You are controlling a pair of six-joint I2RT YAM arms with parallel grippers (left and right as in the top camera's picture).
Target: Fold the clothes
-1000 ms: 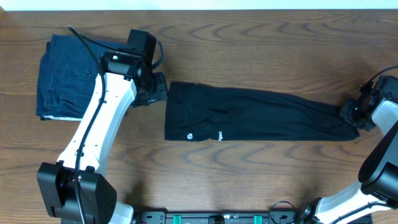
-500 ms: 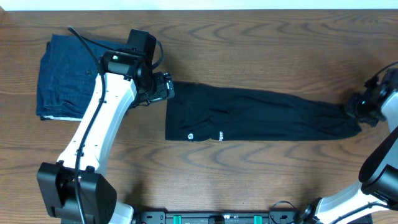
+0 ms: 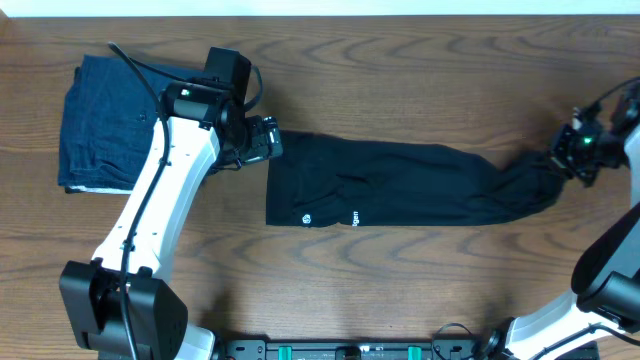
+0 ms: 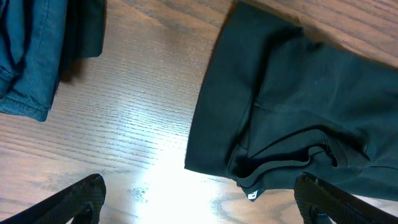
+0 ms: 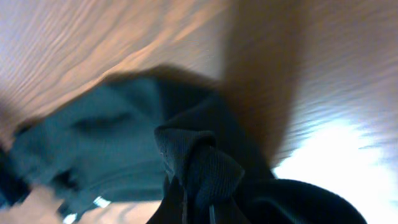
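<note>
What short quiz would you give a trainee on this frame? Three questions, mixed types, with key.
1. True or false: the left fingers are shut on the black T-shirt.
2. Fill in: the dark blue folded garment lies to the T-shirt's ____ side, not touching it.
3. What do the right fingers grip? A) the T-shirt's bunched end B) the dark blue folded garment C) nothing
Key: 1 false, they stand wide open and empty. 2 left. 3 A.
</note>
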